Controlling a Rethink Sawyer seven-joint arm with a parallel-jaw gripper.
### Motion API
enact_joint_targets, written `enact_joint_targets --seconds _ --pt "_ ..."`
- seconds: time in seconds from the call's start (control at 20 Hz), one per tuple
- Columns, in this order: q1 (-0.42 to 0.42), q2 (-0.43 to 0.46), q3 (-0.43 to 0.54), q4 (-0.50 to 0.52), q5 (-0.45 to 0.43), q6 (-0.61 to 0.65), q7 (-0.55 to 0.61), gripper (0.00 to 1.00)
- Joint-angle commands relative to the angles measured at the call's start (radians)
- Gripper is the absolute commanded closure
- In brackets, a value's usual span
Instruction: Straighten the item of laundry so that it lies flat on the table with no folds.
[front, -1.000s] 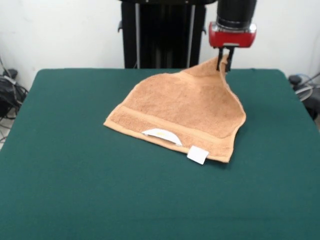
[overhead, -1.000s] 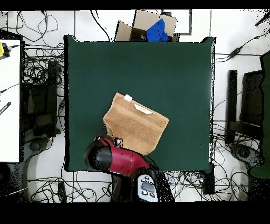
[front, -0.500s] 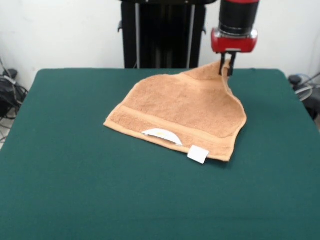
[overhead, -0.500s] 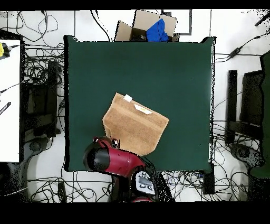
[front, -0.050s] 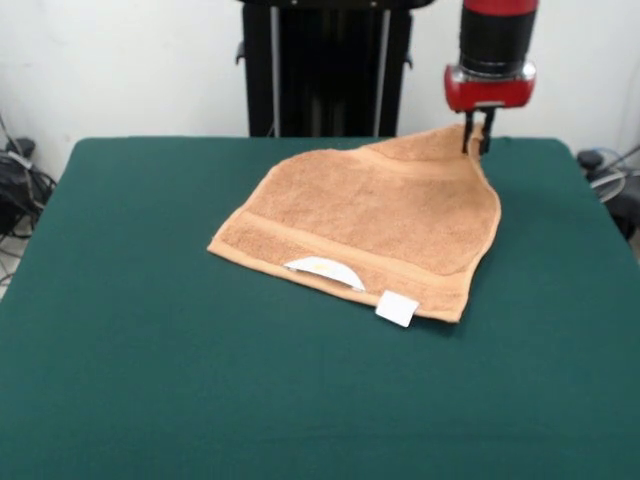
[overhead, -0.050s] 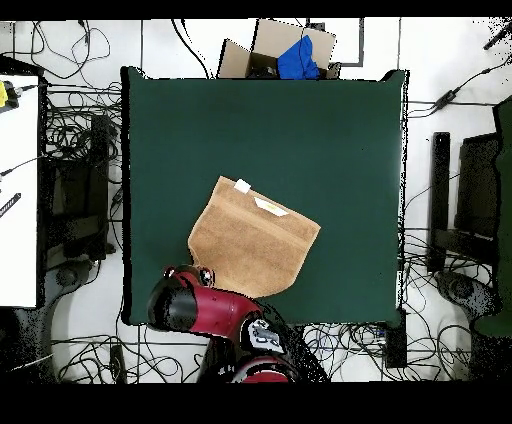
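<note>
Towel (front, -0.050s: 370, 225) first: it lies on the green table (front, -0.050s: 150, 380), toward the robot's side, with one corner lifted and the rest resting on the cloth. Your fingers (front, -0.050s: 477, 138) are clamped on that raised corner. Over the last second the gripper has carried the corner outward and toward the table's back edge; in the overhead view the towel (overhead, -0.050s: 252, 240) now reaches further toward the table's lower-left corner than it did. That pull has widened the sheet and begun opening the fold, which counts as progress. You are not finished, though: the corner is off the table, a ridge runs down from it, while the white tag (front, -0.050s: 396, 309) end lies flat. Expect more outward pull before you lay it down.
</note>
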Motion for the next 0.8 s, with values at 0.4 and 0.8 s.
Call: enact_joint_targets --seconds 0.4,0.8 --pt "0.028 0.093 0.102 0.009 0.017 -0.110 0.305 1.00" --pt "0.087 0.118 0.050 -0.031 0.040 -0.061 0.252 1.00"
